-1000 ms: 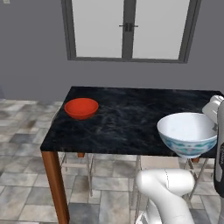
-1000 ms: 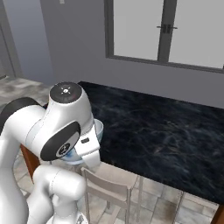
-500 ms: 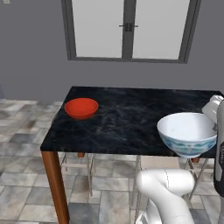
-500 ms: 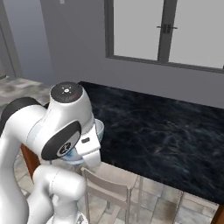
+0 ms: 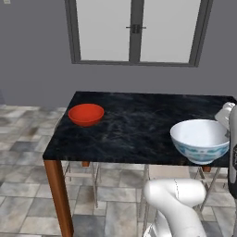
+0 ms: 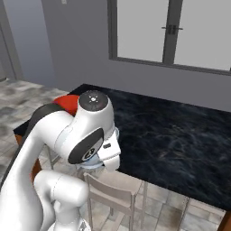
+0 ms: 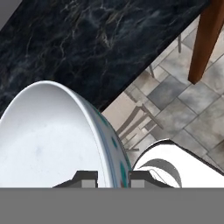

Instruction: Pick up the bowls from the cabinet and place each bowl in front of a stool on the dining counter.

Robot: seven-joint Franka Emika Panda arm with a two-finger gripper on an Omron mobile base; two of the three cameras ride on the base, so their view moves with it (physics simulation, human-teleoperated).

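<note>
White patterned bowl being held at the near edge of the dining counter, red bowl already sitting on it.

The gripper is clasping the white bowl's rim, one fingertip lying inside the wall and the other outside it against the blue-green pattern. In the left base view the bowl is hanging upright over the counter's front right edge; whether its base is touching the marble is hard to tell from here. The red bowl is resting near the counter's left edge, well apart from the white one. A pale stool is standing under the counter's near edge, just below the held bowl, beside a reddish-brown leg showing in the hand view.
</note>
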